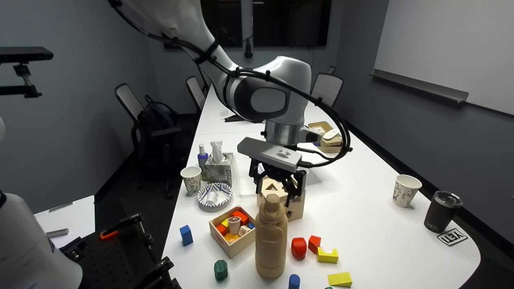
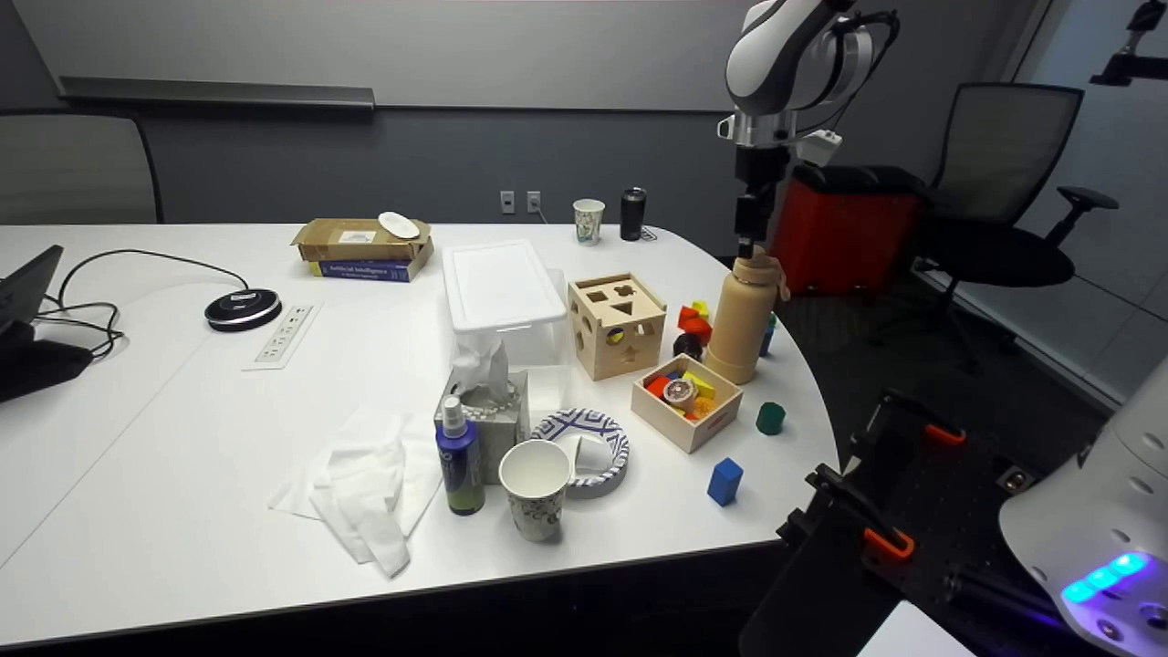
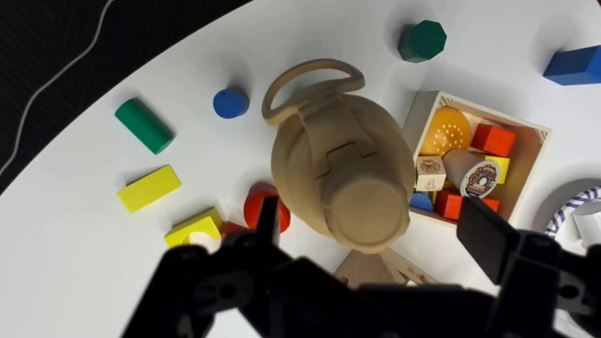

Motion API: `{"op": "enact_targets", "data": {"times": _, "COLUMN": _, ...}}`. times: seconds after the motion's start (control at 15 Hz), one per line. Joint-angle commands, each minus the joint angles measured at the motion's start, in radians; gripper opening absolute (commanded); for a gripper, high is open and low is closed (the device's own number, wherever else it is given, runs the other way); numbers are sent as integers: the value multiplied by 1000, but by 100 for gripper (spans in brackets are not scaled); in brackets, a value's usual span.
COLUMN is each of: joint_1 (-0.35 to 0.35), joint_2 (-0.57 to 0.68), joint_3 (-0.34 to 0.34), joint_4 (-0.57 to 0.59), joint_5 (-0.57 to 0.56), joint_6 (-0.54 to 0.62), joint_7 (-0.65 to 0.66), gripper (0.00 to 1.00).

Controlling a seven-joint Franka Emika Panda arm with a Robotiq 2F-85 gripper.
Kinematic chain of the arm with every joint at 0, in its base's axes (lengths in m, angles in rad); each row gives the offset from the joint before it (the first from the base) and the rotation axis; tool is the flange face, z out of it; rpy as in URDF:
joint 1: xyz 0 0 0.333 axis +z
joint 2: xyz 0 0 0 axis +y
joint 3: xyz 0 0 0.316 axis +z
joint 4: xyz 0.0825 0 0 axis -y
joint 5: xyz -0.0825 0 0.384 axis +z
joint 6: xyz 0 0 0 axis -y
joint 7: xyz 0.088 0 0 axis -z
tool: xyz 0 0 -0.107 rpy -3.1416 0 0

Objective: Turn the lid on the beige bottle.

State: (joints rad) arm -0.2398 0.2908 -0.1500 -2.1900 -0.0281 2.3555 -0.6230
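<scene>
Wrist view, pincer (image 3: 373, 220) spread, gaps flanking lid (image 3: 368, 213), beige bottle (image 3: 345, 136) near table edge (image 3: 190, 48)

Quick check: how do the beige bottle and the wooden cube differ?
The beige bottle is tall and rounded; the wooden cube is lower and flat-sided. The bottle has a loop near its top; the cube has cut-out holes. Both stand on the white table.

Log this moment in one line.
gripper: open, holding nothing, close to lid | lid: on beige bottle | beige bottle: upright on table
</scene>
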Motion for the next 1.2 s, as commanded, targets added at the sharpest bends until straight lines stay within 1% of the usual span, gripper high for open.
{"op": "enact_targets", "data": {"times": 0.0, "joint_1": -3, "joint_2": -9, "joint_3": 6, "joint_4": -21, "joint_5": -25, "joint_6": 27, "joint_7": 27, "gripper": 66}}
{"op": "enact_targets", "data": {"times": 0.07, "joint_1": -3, "joint_2": -9, "joint_3": 6, "joint_4": -21, "joint_5": -27, "joint_6": 25, "joint_7": 29, "gripper": 56}}
{"op": "enact_targets", "data": {"times": 0.4, "joint_1": -1, "joint_2": -11, "joint_3": 7, "joint_4": -21, "joint_5": -31, "joint_6": 21, "joint_7": 27, "gripper": 20}}
{"op": "enact_targets", "data": {"times": 0.53, "joint_1": 2, "joint_2": -12, "joint_3": 9, "joint_4": -16, "joint_5": -46, "joint_6": 2, "joint_7": 15, "gripper": 20}}
{"op": "enact_targets", "data": {"times": 0.73, "joint_1": 5, "joint_2": -5, "joint_3": 13, "joint_4": -2, "joint_5": -102, "joint_6": -34, "joint_7": -14, "gripper": 20}}
{"op": "enact_targets", "data": {"times": 1.0, "joint_1": 10, "joint_2": 1, "joint_3": 18, "joint_4": 7, "joint_5": -159, "joint_6": -50, "joint_7": -37, "gripper": 20}}
{"op": "enact_targets", "data": {"times": 1.13, "joint_1": 11, "joint_2": 8, "joint_3": 21, "joint_4": 10, "joint_5": -169, "joint_6": -56, "joint_7": -59, "gripper": 20}}
